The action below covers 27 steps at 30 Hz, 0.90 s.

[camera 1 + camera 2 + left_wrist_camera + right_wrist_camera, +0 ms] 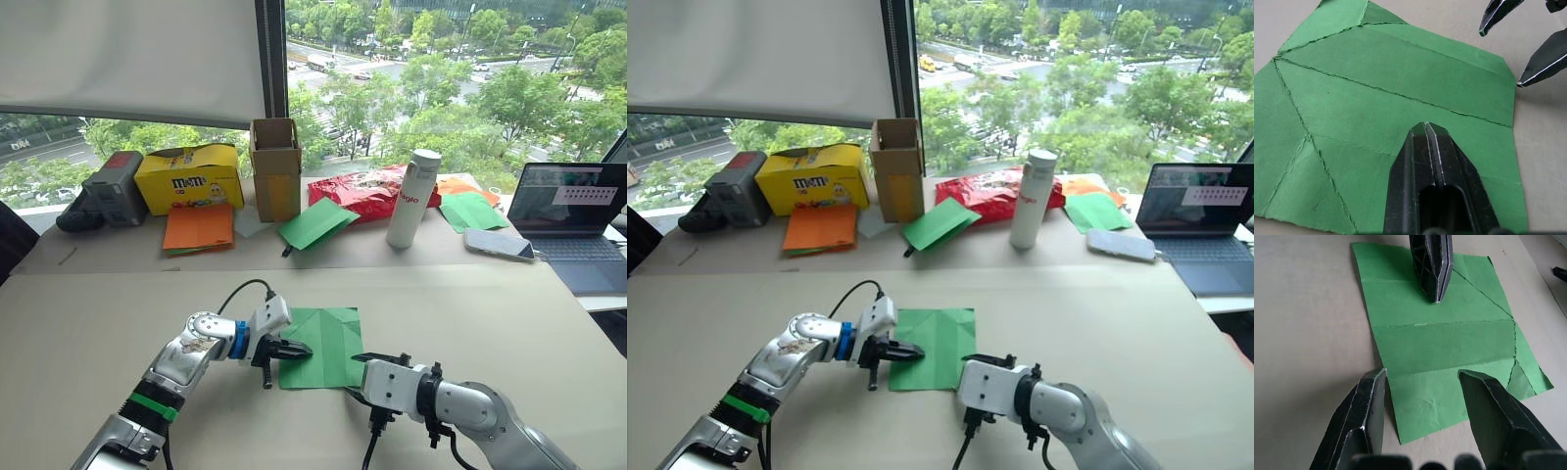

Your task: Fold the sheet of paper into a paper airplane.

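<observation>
The sheet of paper (328, 343) is bright green, crossed by straight crease lines, and lies flat on the beige table (490, 304) in front of me. My left gripper (308, 348) is shut, with its tips (1425, 126) resting on the sheet's left part. On the other side, my right gripper (1422, 373) is open, its fingers (1369, 401) straddling the sheet's near right corner just above the table. There is nothing between them but the paper's edge. A paper airplane is out of view.
Along the window ledge stand a grey device (113, 186), a yellow candy box (189, 178), orange paper sheets (199, 227), a cardboard box (275, 168), other green sheets (315, 223), a red bag (358, 191) and a white bottle (412, 199). A phone (499, 243) and a laptop (573, 220) sit at the right.
</observation>
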### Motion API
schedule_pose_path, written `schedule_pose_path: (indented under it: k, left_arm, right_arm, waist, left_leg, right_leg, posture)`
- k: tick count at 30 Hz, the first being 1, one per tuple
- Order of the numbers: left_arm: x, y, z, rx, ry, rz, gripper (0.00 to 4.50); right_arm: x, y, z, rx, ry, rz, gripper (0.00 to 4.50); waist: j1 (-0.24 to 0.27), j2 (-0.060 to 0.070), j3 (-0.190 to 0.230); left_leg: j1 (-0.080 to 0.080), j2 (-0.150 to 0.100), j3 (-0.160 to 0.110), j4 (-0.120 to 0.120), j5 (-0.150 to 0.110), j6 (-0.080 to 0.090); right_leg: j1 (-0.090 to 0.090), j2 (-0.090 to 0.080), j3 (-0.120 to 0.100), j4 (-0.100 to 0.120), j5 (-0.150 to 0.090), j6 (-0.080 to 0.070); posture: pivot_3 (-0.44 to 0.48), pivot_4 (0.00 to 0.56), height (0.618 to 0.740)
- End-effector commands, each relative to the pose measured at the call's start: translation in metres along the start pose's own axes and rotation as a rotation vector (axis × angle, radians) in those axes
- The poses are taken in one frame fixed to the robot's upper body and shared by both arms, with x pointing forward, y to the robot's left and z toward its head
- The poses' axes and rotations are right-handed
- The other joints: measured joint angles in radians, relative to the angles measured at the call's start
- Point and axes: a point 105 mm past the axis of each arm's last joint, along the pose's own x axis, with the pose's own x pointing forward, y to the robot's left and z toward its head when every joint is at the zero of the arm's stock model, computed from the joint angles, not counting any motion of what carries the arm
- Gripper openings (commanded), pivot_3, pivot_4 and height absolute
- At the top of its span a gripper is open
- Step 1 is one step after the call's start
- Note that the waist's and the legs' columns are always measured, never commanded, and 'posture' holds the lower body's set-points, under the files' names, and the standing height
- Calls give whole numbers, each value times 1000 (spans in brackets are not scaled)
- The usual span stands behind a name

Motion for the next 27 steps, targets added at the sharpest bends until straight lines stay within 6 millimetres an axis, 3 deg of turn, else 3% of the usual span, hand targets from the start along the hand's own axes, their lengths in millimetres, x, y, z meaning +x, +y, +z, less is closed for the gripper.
schedule_pose_path:
  k: [1,16,21,27]
  left_arm:
    - [6,-5,-12,-22,54,-29,0]
    - [13,-6,-9,-10,42,-52,0]
    - [16,-5,-7,-12,29,-53,0]
    - [17,-5,-7,-14,24,-46,0]
  right_arm:
    - [1,3,3,-87,-1,-2,2617]
    - [-11,-20,0,-165,13,-181,2617]
    - [-11,-35,4,-129,-17,-275,2617]
    - [-10,-36,5,-38,-61,-311,2617]
  waist:
    - [0,-1,0]
    - [1,-3,-2]
    - [1,-3,-2]
    - [1,-3,-2]
  left_leg:
    - [0,0,0,0,0,0]
    - [0,0,0,0,0,0]
    - [0,0,0,0,0,0]
    - [0,0,0,0,0,0]
  right_leg:
    - [0,0,0,0,0,0]
    - [0,0,0,0,0,0]
    - [0,0,0,0,0,0]
    - [0,0,0,0,0,0]
  posture:
    - [0,150,739]
    - [0,150,739]
    - [0,150,739]
    - [0,150,739]
